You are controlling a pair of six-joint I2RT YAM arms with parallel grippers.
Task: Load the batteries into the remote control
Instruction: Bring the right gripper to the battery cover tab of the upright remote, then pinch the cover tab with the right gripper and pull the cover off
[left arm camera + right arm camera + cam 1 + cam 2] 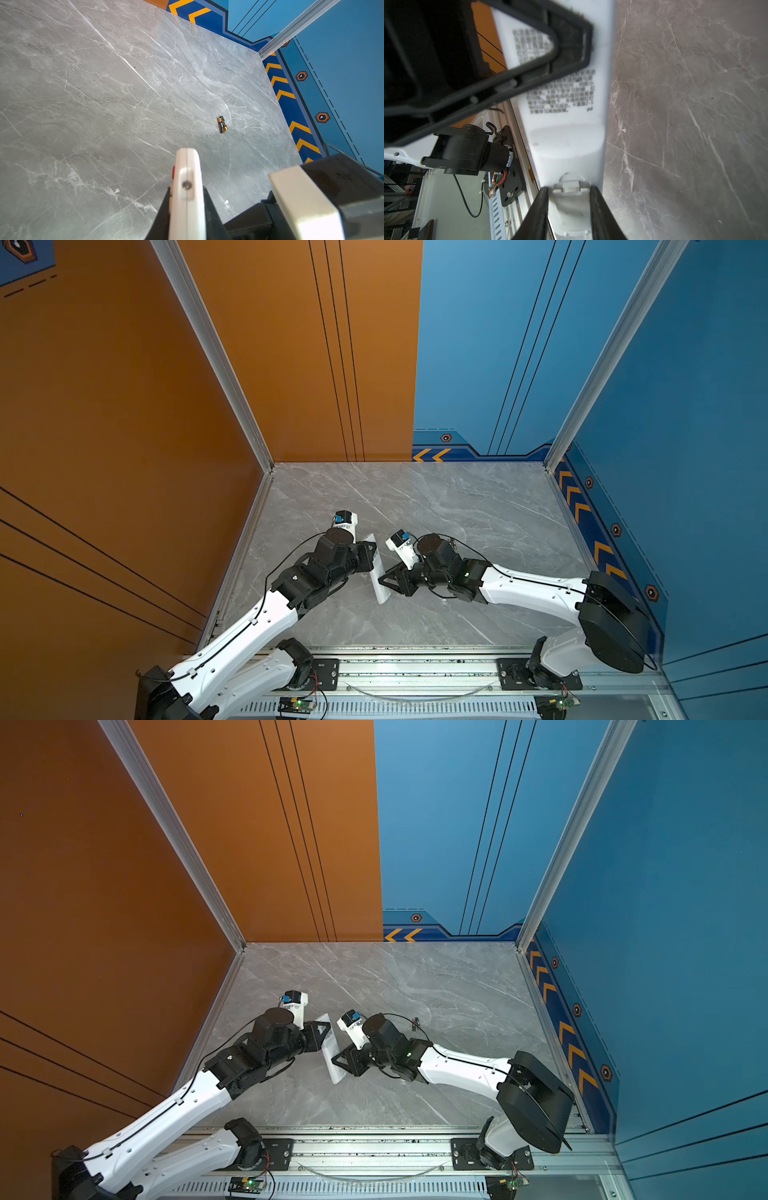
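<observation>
Right arm (390,1042) stands between remote control (336,1071) and batteries (414,1024) on the table (415,977).

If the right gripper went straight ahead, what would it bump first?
The long white plastic remote control: the right gripper points at its printed back, fingertips right at it; contact unclear.

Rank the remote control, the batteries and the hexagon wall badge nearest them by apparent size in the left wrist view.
1. remote control: largest, though it sits nearest the camera.
2. batteries and hexagon wall badge: look about alike; no ranking between them.
</observation>
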